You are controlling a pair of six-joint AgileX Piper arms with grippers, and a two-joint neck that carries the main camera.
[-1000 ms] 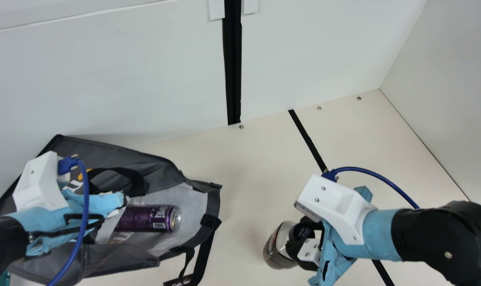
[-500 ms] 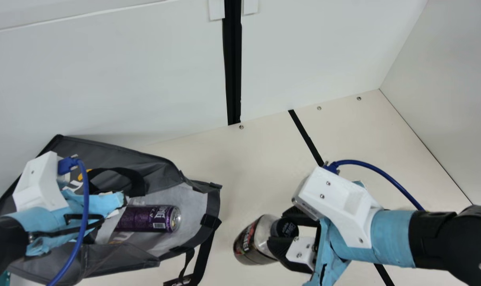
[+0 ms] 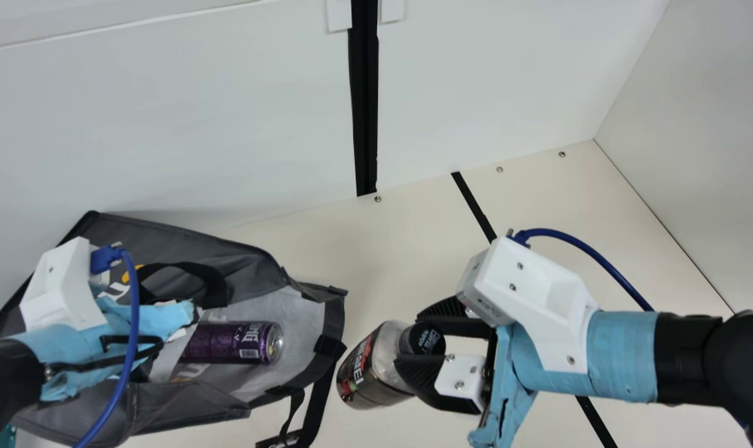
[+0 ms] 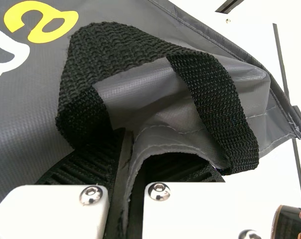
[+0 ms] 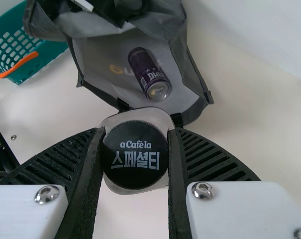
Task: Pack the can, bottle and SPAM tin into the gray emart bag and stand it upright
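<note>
Near the mouth of the gray bag (image 3: 305,311), my right gripper (image 3: 414,341) holds the tilted bottle (image 3: 376,367), fingers closed against either side of its black cap (image 5: 135,172). My left gripper (image 3: 174,316) pinches a fold of the bag's wall beside a black strap (image 4: 210,94), fingers nearly together, and the purple can (image 3: 230,342) lies on its side inside the bag.
</note>
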